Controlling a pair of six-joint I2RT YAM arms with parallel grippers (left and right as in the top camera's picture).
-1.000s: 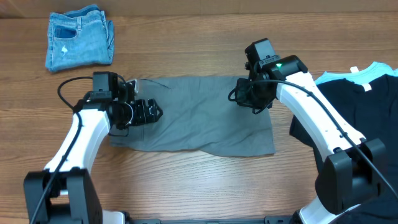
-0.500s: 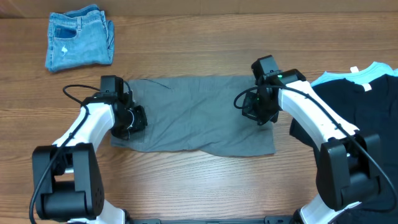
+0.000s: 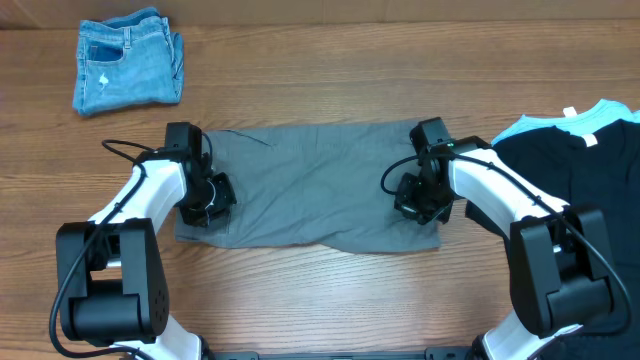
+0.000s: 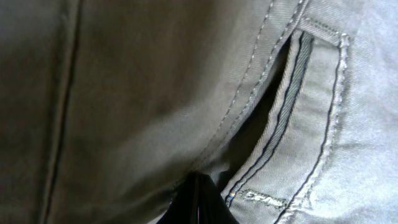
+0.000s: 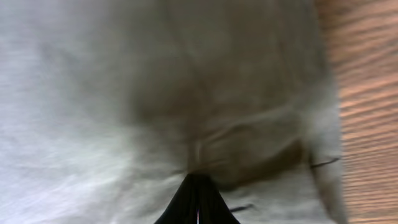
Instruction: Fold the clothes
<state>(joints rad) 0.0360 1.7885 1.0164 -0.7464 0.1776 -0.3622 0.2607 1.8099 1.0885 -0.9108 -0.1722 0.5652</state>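
- Pinching down at the left end of the shorts [image 3: 310, 185], the left gripper [image 3: 208, 203] is clenched. In its wrist view the 2 dark fingertips [image 4: 189, 210] meet in a single point on the grey cloth.
- Just beside that point is a pocket [image 4: 311, 124], its stitched opening gaping dark and running up and to the right.
- A long straight seam runs down the cloth at the left of the same view.
- The right gripper [image 3: 418, 200] is also clamped shut, on the right end of the shorts near the lower right corner.
- In its wrist view the fingertips [image 5: 186, 205] close to a narrow wedge, and creases in the cloth gather in towards the tip, so a pinch of fabric is held.
- Bare wood shows along the right edge of that view, close to the hem.
- The shorts lie spread flat across the middle of the table [image 3: 320, 300], long side running left to right, with both arms reaching in from the 2 ends.
- The lower edge is wavy and uneven, while the upper edge is straighter.
- Denim shorts [image 3: 128, 62] sit folded at the far left corner, well apart from the grey ones.
- A black garment [image 3: 570, 180] with a teal edge lies at the right, near the right arm but not touching the shorts.
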